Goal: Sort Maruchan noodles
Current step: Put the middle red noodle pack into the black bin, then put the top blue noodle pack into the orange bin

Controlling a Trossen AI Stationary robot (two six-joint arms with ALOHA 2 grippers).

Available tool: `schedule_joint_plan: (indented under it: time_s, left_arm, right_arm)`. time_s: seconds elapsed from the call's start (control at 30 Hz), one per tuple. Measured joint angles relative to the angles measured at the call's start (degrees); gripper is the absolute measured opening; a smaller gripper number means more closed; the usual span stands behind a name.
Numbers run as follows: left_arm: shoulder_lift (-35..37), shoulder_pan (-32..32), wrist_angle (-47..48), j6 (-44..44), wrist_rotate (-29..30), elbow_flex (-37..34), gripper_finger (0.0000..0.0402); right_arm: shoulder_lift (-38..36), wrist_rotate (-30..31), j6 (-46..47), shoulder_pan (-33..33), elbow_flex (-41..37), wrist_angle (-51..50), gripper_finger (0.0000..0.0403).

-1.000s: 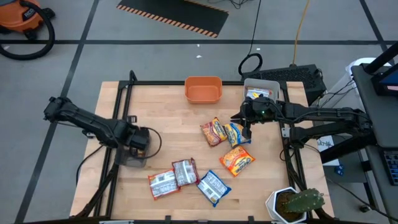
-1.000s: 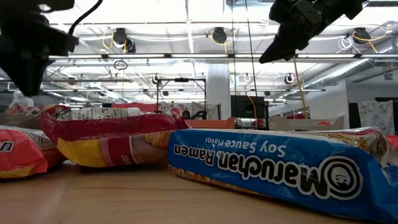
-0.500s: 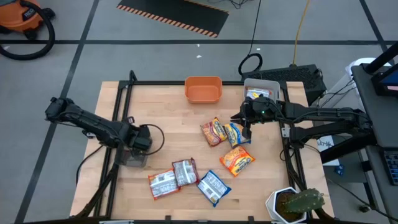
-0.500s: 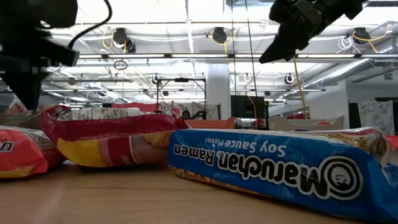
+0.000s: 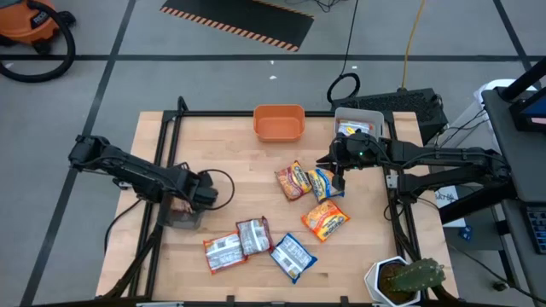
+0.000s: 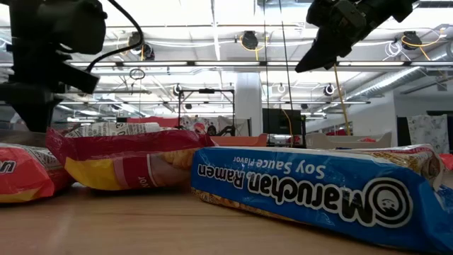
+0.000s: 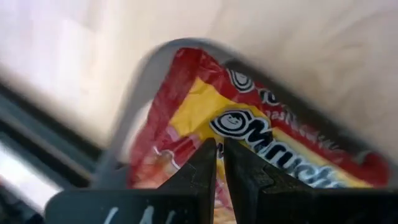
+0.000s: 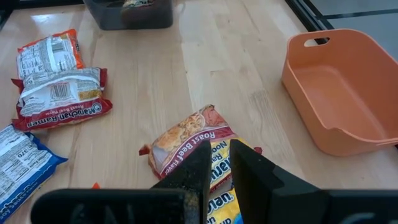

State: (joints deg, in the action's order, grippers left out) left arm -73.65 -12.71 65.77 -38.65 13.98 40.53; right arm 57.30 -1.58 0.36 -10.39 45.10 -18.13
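Note:
Loose Maruchan packets lie flat on the table: a dark red-brown one, a yellow-blue one, an orange one, two silver-red ones and a blue-white one. A red-yellow packet lies inside the grey bin. My left gripper hangs shut and empty over the bin's right side; its shut fingertips show in the left wrist view. My right gripper hangs shut and empty, high above the yellow-blue packet.
An orange bin stands at the table's far edge. A clear bin with a packet in it stands at the far right. A potted plant stands at the near right corner. Bare wood lies between the grey bin and the packets.
My left gripper has come down a little, over the grey bin, now shut. The packets and my right gripper have kept still.

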Motion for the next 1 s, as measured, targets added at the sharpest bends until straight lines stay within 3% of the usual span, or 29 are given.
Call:
schedule_joint_plan:
  time_s: [0.23,0.4,0.53,0.8,1.0]
  left_arm:
    - [0.7,0.0,3.5,-0.9,-1.5,0.8,0.0037]
    - [1.3,-0.1,13.1,-7.2,-1.4,7.5,0.0037]
    - [1.4,-1.5,17.5,-11.9,5.2,15.5,0.0037]
    - [1.4,-3.1,4.5,-2.5,19.0,21.8,0.0037]
    - [1.3,-1.6,-10.2,8.6,21.0,21.8,0.0037]
  right_arm:
    - [0.0,-0.2,0.0,0.0,0.0,-0.2,0.0055]
    - [0.0,0.1,1.2,0.0,0.0,-0.1,0.0055]
    - [0.0,1.7,3.5,0.0,0.0,-0.1,0.0055]
    - [1.4,1.6,10.0,0.9,0.0,0.6,0.0055]
    - [2.9,1.5,12.0,2.7,0.0,-1.0,0.0055]
